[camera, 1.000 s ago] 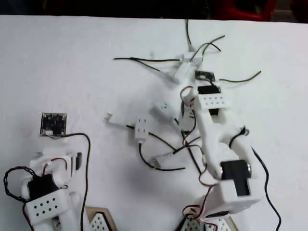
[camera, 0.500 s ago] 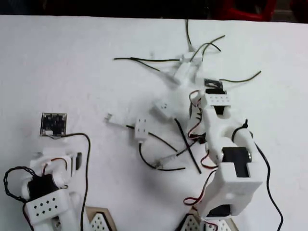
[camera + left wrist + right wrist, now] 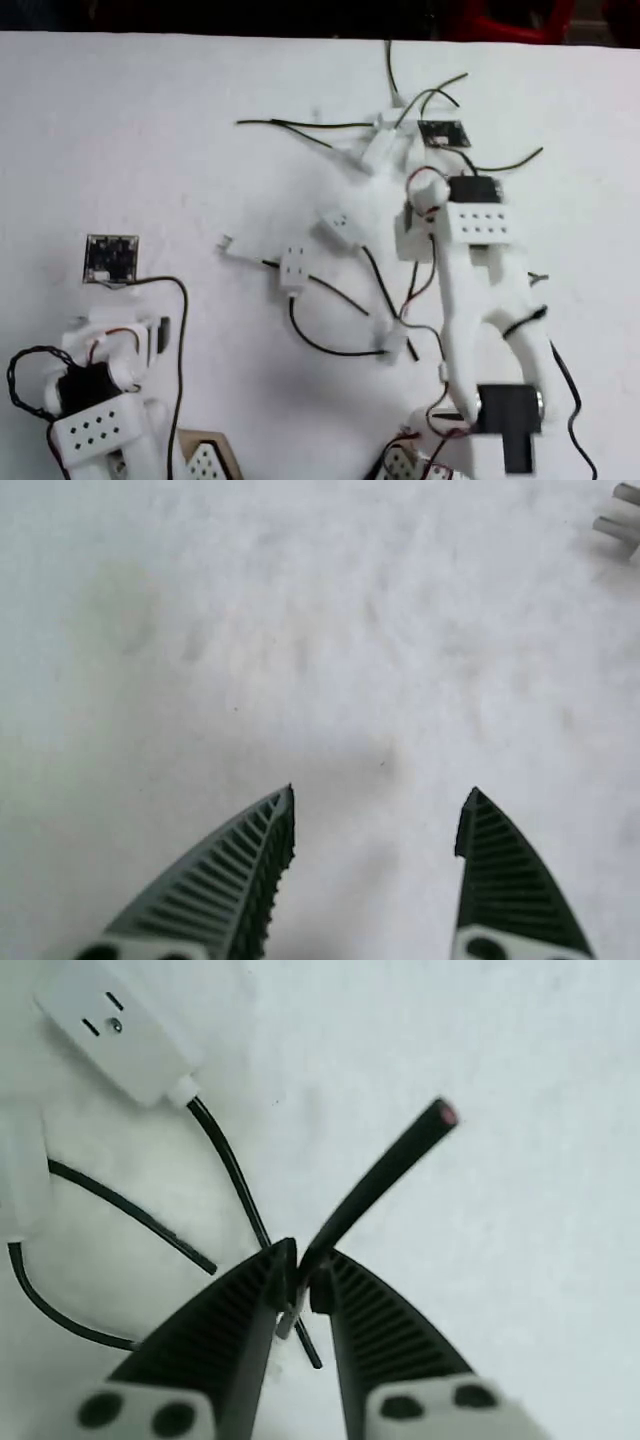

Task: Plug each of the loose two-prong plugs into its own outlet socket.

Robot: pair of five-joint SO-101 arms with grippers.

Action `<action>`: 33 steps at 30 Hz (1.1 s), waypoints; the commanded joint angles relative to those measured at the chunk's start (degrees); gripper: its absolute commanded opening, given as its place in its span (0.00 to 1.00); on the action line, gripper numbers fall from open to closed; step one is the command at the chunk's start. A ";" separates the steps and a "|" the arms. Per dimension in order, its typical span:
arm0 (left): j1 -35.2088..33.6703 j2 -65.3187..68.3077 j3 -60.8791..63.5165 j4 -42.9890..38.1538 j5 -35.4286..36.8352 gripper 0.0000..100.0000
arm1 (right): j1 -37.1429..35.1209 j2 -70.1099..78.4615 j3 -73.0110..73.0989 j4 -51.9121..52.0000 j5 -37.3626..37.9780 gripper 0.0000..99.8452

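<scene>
While the jaws of the left arm (image 3: 98, 405) are hanging wide apart over bare white counter (image 3: 130, 130) at the near left corner, holding nothing, the metal prongs (image 3: 622, 518) of one plug are showing at the edge of that arm's wrist view. The right arm (image 3: 485, 300) is lying extended across the right half of the counter, and its jaws are pinching tight on a thin black cable (image 3: 385, 1172), whose cut end is pointing away from the tips. Just beyond those jaws a white socket block (image 3: 118, 1022) is lying with its slots showing, a black lead (image 3: 228, 1175) running from it toward the jaws.

In the high view two sockets are lying mid-counter, one (image 3: 340, 226) near the right arm's wrist, the other (image 3: 293, 268) a little nearer the left arm. A small white plug (image 3: 225, 243) is lying loose to their left, apart from both. Another white plug-like piece (image 3: 394, 341) is on the end of the cable held in the right arm's jaws. More white pieces and dark wires (image 3: 300, 126) are lying tangled at the far side.
</scene>
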State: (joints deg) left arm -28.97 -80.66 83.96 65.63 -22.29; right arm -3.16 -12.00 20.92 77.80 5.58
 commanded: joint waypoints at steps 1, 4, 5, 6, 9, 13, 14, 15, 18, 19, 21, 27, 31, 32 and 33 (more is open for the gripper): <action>0.66 -0.66 -0.26 -1.05 0.35 0.26 | 2.68 -5.32 -2.11 -0.40 6.77 0.02; 0.66 -0.66 -0.26 -1.05 0.35 0.26 | 2.77 -5.49 -2.20 -3.21 10.81 0.02; 0.66 -0.66 -0.26 -1.05 0.35 0.26 | 2.77 -5.41 -2.20 -4.62 11.69 0.02; 0.66 -0.66 -0.26 -1.05 0.35 0.26 | 2.77 -5.41 -2.20 -6.55 12.48 0.02; 0.66 -0.66 -0.26 -1.05 0.35 0.26 | 2.68 -5.41 -2.20 -12.88 15.65 0.02; 0.66 -0.66 -0.26 -1.05 0.35 0.26 | 2.42 -5.41 -2.20 -18.95 17.05 0.02; 0.66 -0.66 -0.26 -1.05 0.35 0.26 | 1.98 -5.41 -2.20 -19.30 17.05 0.02; 0.66 -0.66 -0.26 -1.05 0.35 0.26 | 1.54 -5.41 -2.20 -19.30 16.79 0.04; 0.66 -0.66 -0.26 -1.05 0.35 0.26 | 0.48 -5.49 -2.20 -19.03 16.70 0.11; 0.66 -0.66 -0.26 -1.05 0.35 0.26 | 0.48 -5.58 -2.20 -18.51 16.70 0.12; 0.66 -0.66 -0.26 -1.05 0.35 0.26 | -0.22 -6.02 -2.20 -17.63 16.70 0.13; 0.66 -0.66 -0.26 -1.05 0.35 0.26 | -0.31 -5.41 -1.76 -14.29 16.70 0.13; 0.66 -0.66 -0.26 -1.05 0.35 0.26 | -0.22 -3.56 0.18 -11.82 16.70 0.13; 0.66 -0.66 -0.26 -1.05 0.35 0.26 | -0.04 -2.33 0.44 -11.56 16.70 0.13; 0.66 -0.66 -0.26 -1.05 0.35 0.26 | 0.13 -0.66 0.44 -11.30 16.70 0.13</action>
State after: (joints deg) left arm -28.97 -80.66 83.96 65.63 -22.29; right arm -3.16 -14.11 21.71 65.58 21.93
